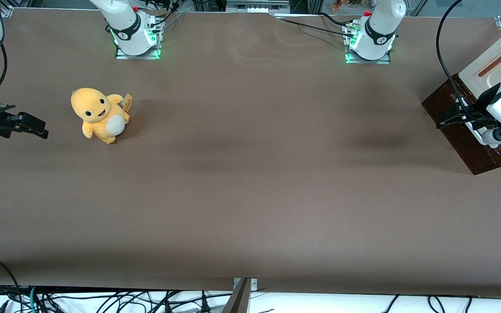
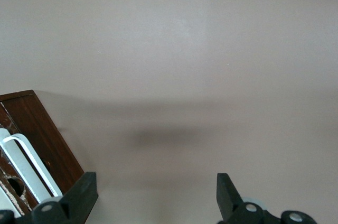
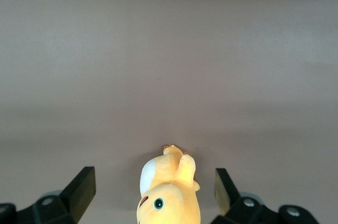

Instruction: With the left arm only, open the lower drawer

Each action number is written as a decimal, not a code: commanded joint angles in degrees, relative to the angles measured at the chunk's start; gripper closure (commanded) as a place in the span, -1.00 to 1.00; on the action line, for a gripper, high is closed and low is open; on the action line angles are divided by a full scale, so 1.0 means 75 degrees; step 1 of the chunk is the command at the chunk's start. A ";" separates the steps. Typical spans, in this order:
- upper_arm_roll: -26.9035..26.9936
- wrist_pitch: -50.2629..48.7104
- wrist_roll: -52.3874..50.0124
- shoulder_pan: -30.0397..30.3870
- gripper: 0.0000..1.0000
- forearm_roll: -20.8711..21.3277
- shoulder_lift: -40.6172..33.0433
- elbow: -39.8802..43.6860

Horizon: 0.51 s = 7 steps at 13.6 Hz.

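A brown tabletop (image 1: 250, 182) spreads wide before us; at the working arm's end sits the lower drawer (image 1: 468, 130), white handle (image 2: 29, 163) showing. Our end effector (image 2: 156, 197) hovers beside it, fingers apart. We should centre them around that bar, close, then pull straight.

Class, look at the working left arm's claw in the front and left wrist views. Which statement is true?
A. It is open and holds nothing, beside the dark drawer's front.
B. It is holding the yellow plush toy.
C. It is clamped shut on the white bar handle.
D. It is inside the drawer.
A: in the left wrist view the claw has its fingers spread with only table between them, and the white bar handle of the lower drawer lies off to one side, ungrasped.
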 commanded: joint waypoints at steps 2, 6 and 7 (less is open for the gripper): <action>-0.0001 -0.0011 0.0025 -0.0018 -1.00 -0.0049 -0.0054 -0.0001; -0.0001 -0.0023 0.0013 -0.0041 -1.00 -0.0049 -0.0042 -0.0001; -0.0001 -0.0023 0.0013 -0.0041 -1.00 -0.0049 -0.0042 -0.0001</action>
